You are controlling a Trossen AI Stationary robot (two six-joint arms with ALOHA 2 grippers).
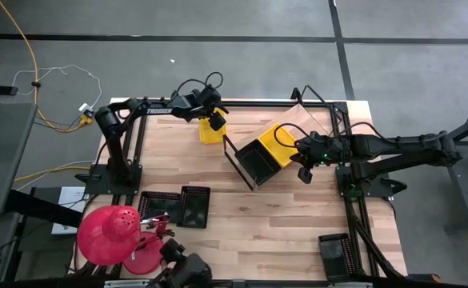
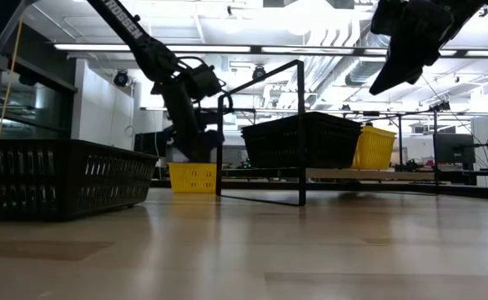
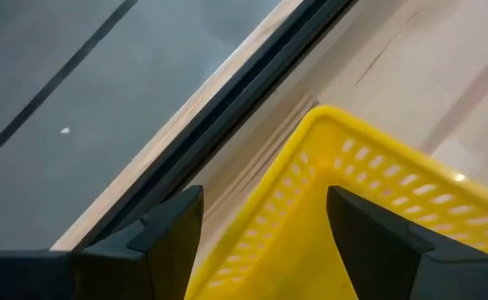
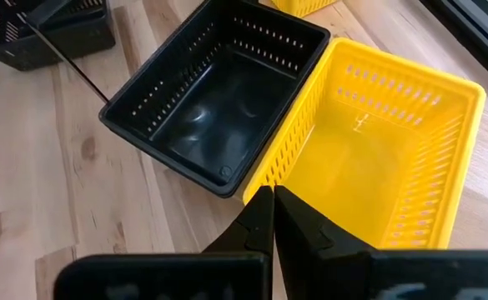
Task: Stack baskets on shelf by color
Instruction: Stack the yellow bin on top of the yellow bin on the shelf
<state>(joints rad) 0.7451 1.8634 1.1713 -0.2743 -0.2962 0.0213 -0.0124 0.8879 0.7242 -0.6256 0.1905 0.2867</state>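
Note:
A yellow basket (image 1: 210, 131) stands on its base near the table's far edge. My left gripper (image 1: 215, 120) is above it and open; in the left wrist view one finger (image 3: 173, 237) is outside its wall (image 3: 310, 167) and the other (image 3: 373, 237) is over the inside. The slanted shelf (image 1: 314, 120) holds a black basket (image 1: 258, 160) and a yellow basket (image 1: 280, 144) side by side. My right gripper (image 1: 305, 170) is shut above their near ends (image 4: 273, 200), raised well clear in the low view (image 2: 387, 79).
Two black baskets (image 1: 160, 206) (image 1: 195, 206) sit at the near left, one looming large in the low view (image 2: 60, 175). Another black basket (image 1: 335, 254) lies at the near right. A red dome (image 1: 106, 234) is at the near-left corner. Bare wood lies mid-table.

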